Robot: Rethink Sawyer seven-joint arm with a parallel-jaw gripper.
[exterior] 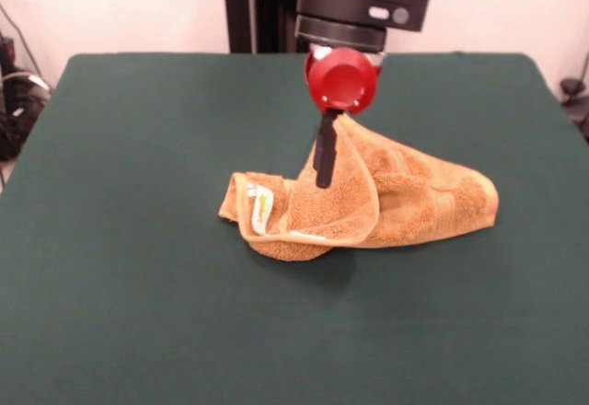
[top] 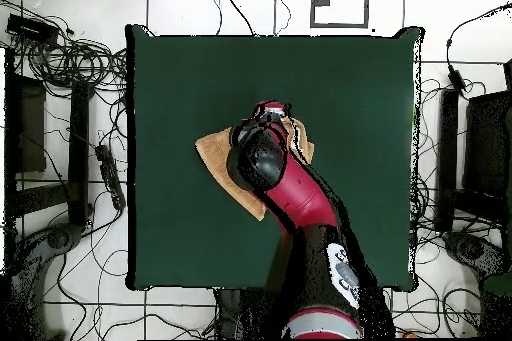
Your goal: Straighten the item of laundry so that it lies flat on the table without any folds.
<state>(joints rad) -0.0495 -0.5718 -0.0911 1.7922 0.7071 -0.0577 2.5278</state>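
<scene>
The orange-tan towel [exterior: 414, 198] lies crumpled near the middle of the green table [exterior: 138, 147], folded over itself, with its white label [exterior: 260, 210] at the left end. My gripper [exterior: 325, 179] hangs under the red wrist and is shut on a fold of the towel, drawing one part up into a peak beside the black finger. In the overhead view the arm's head [top: 262, 157] covers the gripper and most of the towel [top: 213, 150]. Only its corners show on the table [top: 180, 87].
Green cloth lies open all round the towel, out to the table's edges. Cables and dark equipment [top: 60, 127] lie on the floor around the table. The black pedestal [exterior: 262, 5] stands at the far side.
</scene>
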